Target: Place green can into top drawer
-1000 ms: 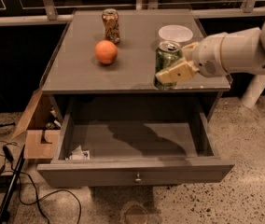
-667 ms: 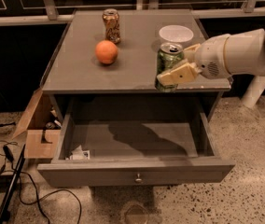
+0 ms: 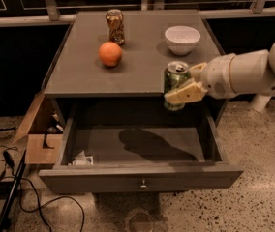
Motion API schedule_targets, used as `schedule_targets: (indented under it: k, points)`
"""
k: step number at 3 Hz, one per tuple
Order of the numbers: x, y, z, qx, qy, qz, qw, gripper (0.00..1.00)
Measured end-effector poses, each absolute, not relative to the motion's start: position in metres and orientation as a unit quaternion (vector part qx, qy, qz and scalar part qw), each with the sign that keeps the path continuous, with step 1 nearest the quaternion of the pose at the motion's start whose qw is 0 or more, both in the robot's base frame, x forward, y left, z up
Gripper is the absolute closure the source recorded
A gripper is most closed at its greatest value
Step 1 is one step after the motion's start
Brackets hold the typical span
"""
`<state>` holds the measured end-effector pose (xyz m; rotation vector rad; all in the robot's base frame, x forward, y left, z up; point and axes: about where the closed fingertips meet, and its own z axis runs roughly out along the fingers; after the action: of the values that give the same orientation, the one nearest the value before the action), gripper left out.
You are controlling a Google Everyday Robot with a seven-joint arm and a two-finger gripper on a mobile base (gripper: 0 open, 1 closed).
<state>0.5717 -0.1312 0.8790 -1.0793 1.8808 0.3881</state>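
Observation:
The green can (image 3: pixel 175 82) is upright, held in the air over the back right part of the open top drawer (image 3: pixel 142 177), in front of the tabletop's front edge. My gripper (image 3: pixel 185 86) comes in from the right and is shut on the can; one pale finger (image 3: pixel 185 94) crosses its lower front. The drawer is pulled out, grey, with a small round knob (image 3: pixel 143 183) on its front panel. The arm's shadow falls on the drawer floor.
On the grey tabletop (image 3: pixel 79 71) stand a brown-gold can (image 3: pixel 115 26), an orange (image 3: pixel 110 53) and a white bowl (image 3: pixel 182 39). A small white packet (image 3: pixel 83 159) lies in the drawer's front left corner. A cardboard box (image 3: pixel 37 134) and cables (image 3: pixel 11 187) sit on the floor at left.
The gripper has carried the green can forward off the tabletop edge and a little lower, so it now hangs over the open drawer.

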Motion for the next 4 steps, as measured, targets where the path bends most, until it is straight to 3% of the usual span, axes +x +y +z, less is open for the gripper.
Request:
schedule_targets:
  k: [2, 3, 4]
  points:
    - [0.542, -0.139, 0.794, -0.432, 0.770, 0.159, 0.442, 1.00]
    - [0.535, -0.134, 0.751, -0.445, 0.744, 0.159, 0.473, 1.00]
    - [0.535, -0.133, 0.751, -0.444, 0.744, 0.159, 0.473, 1.00]
